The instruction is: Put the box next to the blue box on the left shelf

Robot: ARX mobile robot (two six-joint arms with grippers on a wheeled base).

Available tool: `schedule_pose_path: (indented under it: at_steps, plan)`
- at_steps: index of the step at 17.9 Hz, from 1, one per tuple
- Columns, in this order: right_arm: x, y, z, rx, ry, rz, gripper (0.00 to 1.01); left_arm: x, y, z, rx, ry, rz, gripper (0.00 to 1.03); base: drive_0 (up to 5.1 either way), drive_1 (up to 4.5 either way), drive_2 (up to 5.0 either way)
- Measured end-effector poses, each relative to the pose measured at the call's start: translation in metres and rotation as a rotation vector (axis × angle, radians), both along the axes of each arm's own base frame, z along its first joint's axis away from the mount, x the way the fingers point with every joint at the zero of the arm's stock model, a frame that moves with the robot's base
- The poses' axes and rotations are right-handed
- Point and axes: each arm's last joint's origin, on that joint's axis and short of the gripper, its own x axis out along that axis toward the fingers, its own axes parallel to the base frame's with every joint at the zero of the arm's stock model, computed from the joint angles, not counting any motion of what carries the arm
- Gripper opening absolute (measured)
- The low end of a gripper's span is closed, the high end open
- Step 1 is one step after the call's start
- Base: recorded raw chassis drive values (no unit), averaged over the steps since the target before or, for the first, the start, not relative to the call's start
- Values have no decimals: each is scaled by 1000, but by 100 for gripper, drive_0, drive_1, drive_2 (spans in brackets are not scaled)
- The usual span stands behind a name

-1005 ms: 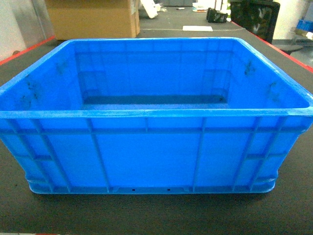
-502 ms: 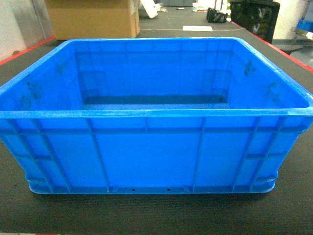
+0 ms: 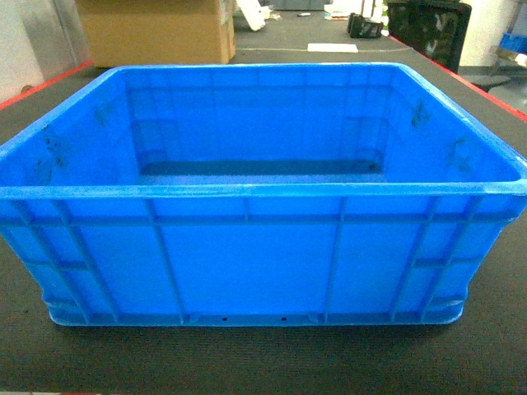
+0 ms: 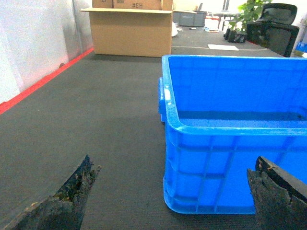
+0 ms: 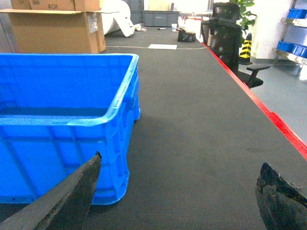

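Note:
The box is a large bright-blue ribbed crate, empty, standing on the dark mat right in front of me, with dark scuffs on its inner side walls. No gripper shows in the head view. My left gripper is open and low, short of the box's near left corner, touching nothing. My right gripper is open too, with its left finger in front of the box's near right corner. Both hold nothing. The other blue box and the left shelf are out of view.
A big cardboard carton stands behind the crate at the back left. Red floor lines border the mat on both sides. A black office chair and a yellow-black cone stand at the back right.

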Motion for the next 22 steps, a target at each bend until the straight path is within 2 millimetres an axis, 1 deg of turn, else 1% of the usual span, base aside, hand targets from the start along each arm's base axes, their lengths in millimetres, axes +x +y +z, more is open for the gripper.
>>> schedule_pose_path:
  at_steps: [2, 3, 4, 5, 6, 7, 8, 9, 10, 11, 12, 13, 15, 16, 17, 19, 20, 22]
  plan:
    - [0, 0, 0, 0, 5, -3, 98, 0, 0, -1, -3, 16, 6, 98, 0, 0, 0]
    - [1, 2, -3, 17, 182, -79, 98, 1, -1, -4, -27, 144, 57, 98, 0, 0, 0]
    - [4, 3, -2, 7, 294, -121, 98, 5, -1, -4, -31, 204, 74, 98, 0, 0, 0]
    - [9, 1, 2, 19, 288, -144, 98, 10, 4, -2, -37, 197, 109, 98, 0, 0, 0]
    - [17, -1, 19, 44, 239, -144, 98, 20, 11, 13, -40, 164, 134, 98, 0, 0, 0]
    - [29, 0, 41, 57, 185, -122, 98, 32, 14, 32, -24, 124, 128, 98, 0, 0, 0]
    - [47, 3, 63, 62, 149, -76, 98, 51, 12, 55, 2, 86, 71, 98, 0, 0, 0]
    - [72, 7, 81, 62, 144, -32, 98, 77, 8, 73, 13, 93, 16, 98, 0, 0, 0]
    - [100, 12, 95, 65, 185, 12, 98, 105, 5, 86, 17, 133, -13, 98, 0, 0, 0]
    - [130, 19, 101, 69, 256, 52, 98, 135, 2, 88, 15, 214, -23, 98, 0, 0, 0]
    - [155, 28, 104, 60, 303, 78, 98, 159, -2, 87, 14, 279, -29, 98, 0, 0, 0]
    - [183, 38, 104, 55, 364, 106, 98, 184, -6, 84, 9, 346, -36, 98, 0, 0, 0]
    - [227, 52, 99, 44, 453, 116, 98, 224, -12, 77, 6, 446, -40, 98, 0, 0, 0]
    - [243, 57, 93, 51, 517, 132, 98, 238, -14, 70, -4, 499, -34, 98, 0, 0, 0]
    - [253, 61, 83, 50, 591, 143, 98, 249, -15, 61, -18, 556, -32, 98, 0, 0, 0]
    - [264, 65, 62, 36, 717, 132, 98, 258, -18, 44, -36, 670, -20, 98, 0, 0, 0]
    - [267, 68, 53, 34, 774, 132, 98, 262, -18, 39, -48, 706, -15, 98, 0, 0, 0]
    - [269, 69, 43, 42, 810, 127, 98, 266, -20, 37, -44, 721, -18, 98, 0, 0, 0]
